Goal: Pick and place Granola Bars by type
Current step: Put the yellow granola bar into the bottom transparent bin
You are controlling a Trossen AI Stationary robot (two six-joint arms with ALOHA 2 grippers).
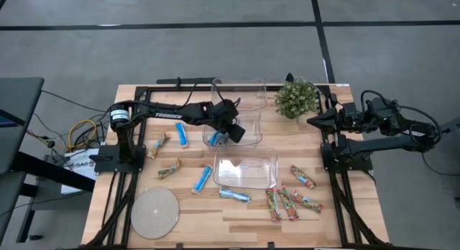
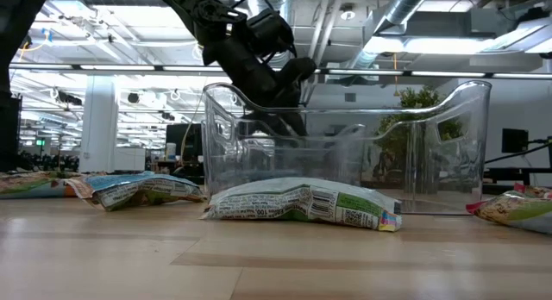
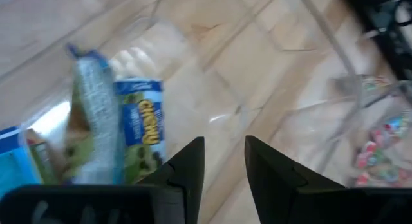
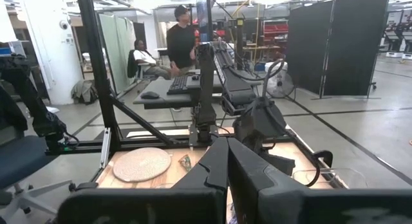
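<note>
Two blue bars (image 3: 138, 130) below left claw (image 3: 222, 163) — middle bin (image 1: 251, 121).

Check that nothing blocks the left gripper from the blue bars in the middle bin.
Nothing visible does. The left gripper hangs above the open-topped middle bin, fingers parted, and the blue bars lie on the bin floor just ahead of its fingertips with no other thing between.

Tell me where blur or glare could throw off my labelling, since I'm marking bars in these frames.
Left wrist view: motion-smeared, yet the blue bar in the clear bin stays readable beyond the left hand. Low view: ceiling lights glare, the near bin reflects, and the front bar is sharp. High view: even and clear. Right wrist view: crisp behind the right hand.
</note>
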